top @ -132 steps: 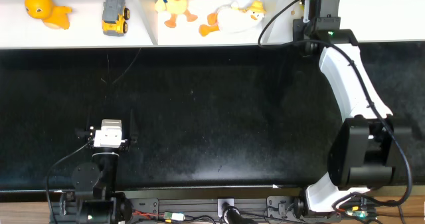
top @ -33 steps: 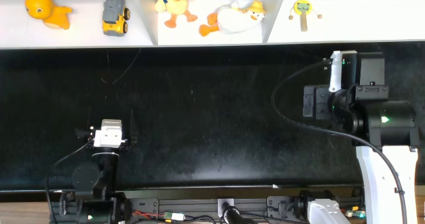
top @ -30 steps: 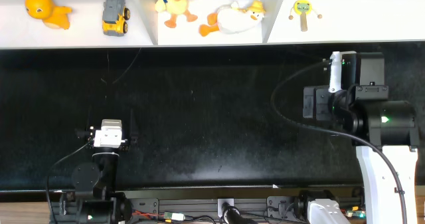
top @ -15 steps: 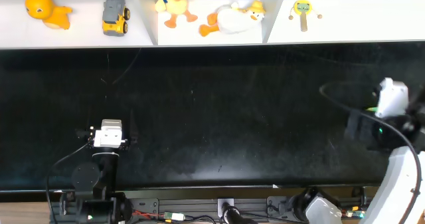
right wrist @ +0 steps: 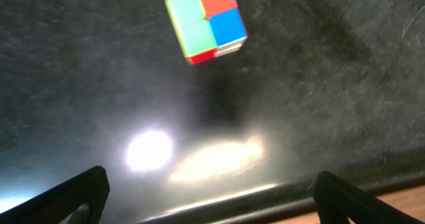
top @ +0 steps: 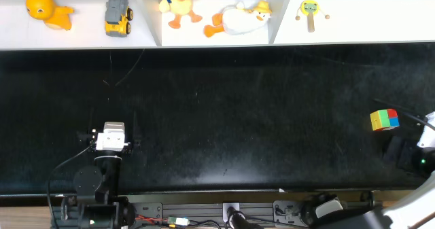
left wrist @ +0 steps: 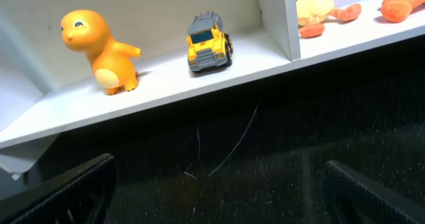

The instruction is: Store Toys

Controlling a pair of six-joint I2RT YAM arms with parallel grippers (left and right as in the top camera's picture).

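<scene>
Multicoloured cube [top: 384,119] on black mat [top: 238,120], well apart from shelf [top: 204,40]; left gripper [left wrist: 219,187], right gripper [right wrist: 209,191] spread.

Cube [top: 384,119], right of frame: green, red, blue, yellow squares. Table [top: 224,107]: black. Shelf [top: 380,18], top: white. Figure [top: 47,9], upper left: orange. Truck [top: 117,15]: yellow, grey. Duck [top: 180,5]: yellow, orange feet.

The right arm [top: 412,159] is cut off by the top view's edge, the plush duck [left wrist: 312,0] by the left wrist view's.
</scene>
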